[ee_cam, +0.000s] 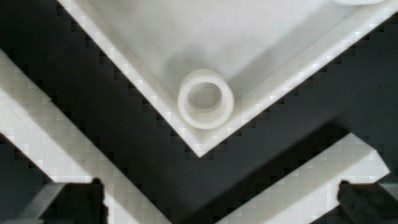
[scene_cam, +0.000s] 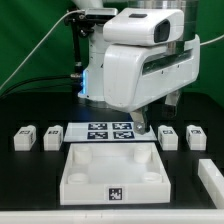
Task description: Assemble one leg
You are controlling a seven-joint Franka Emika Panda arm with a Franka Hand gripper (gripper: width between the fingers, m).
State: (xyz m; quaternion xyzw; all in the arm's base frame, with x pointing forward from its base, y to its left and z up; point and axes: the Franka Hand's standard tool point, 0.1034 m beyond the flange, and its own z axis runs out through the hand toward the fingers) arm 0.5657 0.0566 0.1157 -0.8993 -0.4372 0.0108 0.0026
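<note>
Small white legs with tags stand in a row on the black table: two at the exterior view's left and two at its right. The large white square panel lies in front of them. My gripper hangs high near the panel's front right corner. In the wrist view my gripper is open and empty. Its dark fingertips show at both sides, above the panel's corner with its round socket. No leg shows in the wrist view.
The marker board lies behind the panel, between the two pairs of legs. Another white part lies at the exterior view's right edge. A green backdrop and cables are behind the arm.
</note>
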